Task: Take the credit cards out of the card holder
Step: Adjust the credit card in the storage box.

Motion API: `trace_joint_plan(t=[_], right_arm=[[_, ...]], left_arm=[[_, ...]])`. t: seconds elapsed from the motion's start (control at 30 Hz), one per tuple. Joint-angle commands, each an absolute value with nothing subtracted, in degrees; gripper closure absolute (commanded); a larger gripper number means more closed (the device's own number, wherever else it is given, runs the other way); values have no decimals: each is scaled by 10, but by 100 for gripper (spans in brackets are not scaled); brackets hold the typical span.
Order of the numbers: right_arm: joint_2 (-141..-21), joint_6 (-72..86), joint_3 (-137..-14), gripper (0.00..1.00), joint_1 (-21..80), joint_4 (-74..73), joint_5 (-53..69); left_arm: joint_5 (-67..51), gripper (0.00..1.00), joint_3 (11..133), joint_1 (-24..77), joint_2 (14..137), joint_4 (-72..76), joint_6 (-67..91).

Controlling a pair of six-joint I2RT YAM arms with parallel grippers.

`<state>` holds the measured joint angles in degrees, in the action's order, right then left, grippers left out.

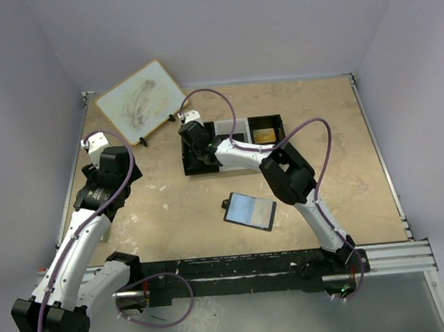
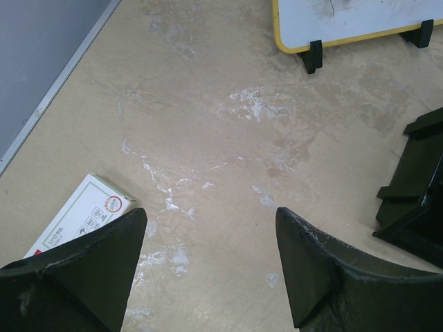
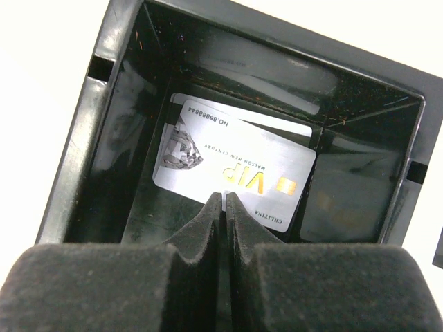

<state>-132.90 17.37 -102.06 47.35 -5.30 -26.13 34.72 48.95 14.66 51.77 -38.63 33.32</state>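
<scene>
The card holder [image 1: 249, 211] lies open on the table's middle, pale blue inside, with no gripper near it. A silver credit card [image 3: 235, 155] marked VIP lies face up in the left compartment of a black tray [image 3: 104, 138]. My right gripper [image 3: 223, 196] reaches down into that compartment, its jaws together but for a hairline gap. Its tips stand at the card's near edge and hold nothing that I can see. In the top view the right gripper [image 1: 195, 146] is over the tray's left end. Far to the left, my left gripper [image 2: 211, 214] hangs wide open above bare table.
The tray [image 1: 236, 143] has three compartments; a yellowish flat thing [image 1: 264, 136] lies in the right one. A yellow-edged whiteboard [image 1: 140, 103] stands at the back left. A white-and-red little box [image 2: 76, 221] lies by my left finger. Walls close in on three sides.
</scene>
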Motion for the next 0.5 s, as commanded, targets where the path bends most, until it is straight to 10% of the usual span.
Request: trace_joint_plan(t=[0.0,0.47], right_arm=[[-1351,196,-1037,92,473,-53,-278],[-1274,274,-1018,93,476,-99,-254]], left_arm=[[352,27,490,146,517,-372,326],[359,28,492,146,514,-373,327]])
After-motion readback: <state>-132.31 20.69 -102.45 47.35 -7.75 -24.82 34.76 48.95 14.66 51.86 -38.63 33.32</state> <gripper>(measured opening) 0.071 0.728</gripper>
